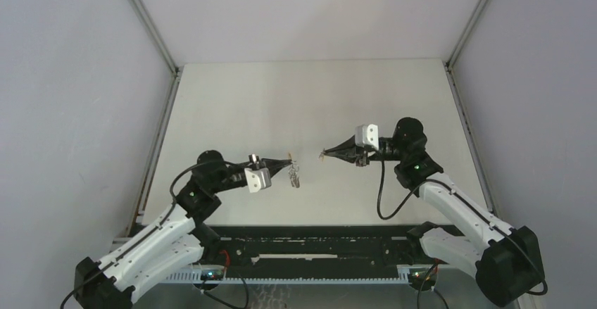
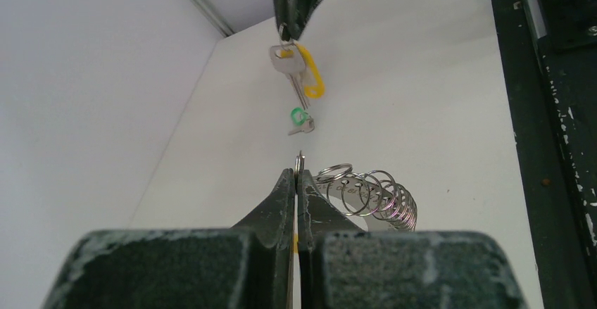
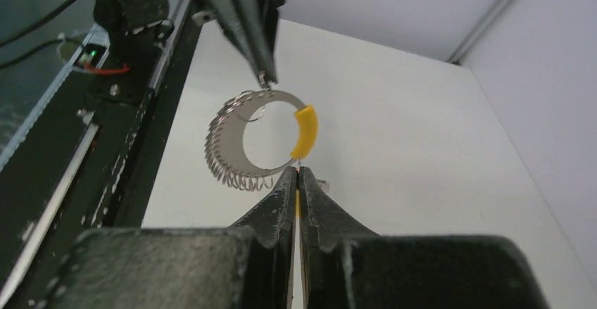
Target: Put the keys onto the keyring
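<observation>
The keyring (image 1: 295, 175) is a grey metal crescent plate carrying several small split rings. It hangs from my left gripper (image 1: 290, 159), which is shut on one small ring at its top (image 2: 300, 158). The plate also shows in the right wrist view (image 3: 229, 139). My right gripper (image 1: 325, 155) is shut and holds a grey key (image 2: 285, 59) with a yellow-orange plastic loop (image 2: 315, 77), a short way right of the keyring. In the right wrist view a yellow piece is part of the keyring's rim. The green-headed key (image 2: 299, 117) shows below the right fingers; I cannot tell what it rests on.
The white table (image 1: 317, 98) is boxed in by pale walls with metal corner posts (image 1: 151, 27). A black base rail (image 1: 310, 253) runs along the near edge under both arms. A black cable (image 1: 380, 196) loops down from the right wrist.
</observation>
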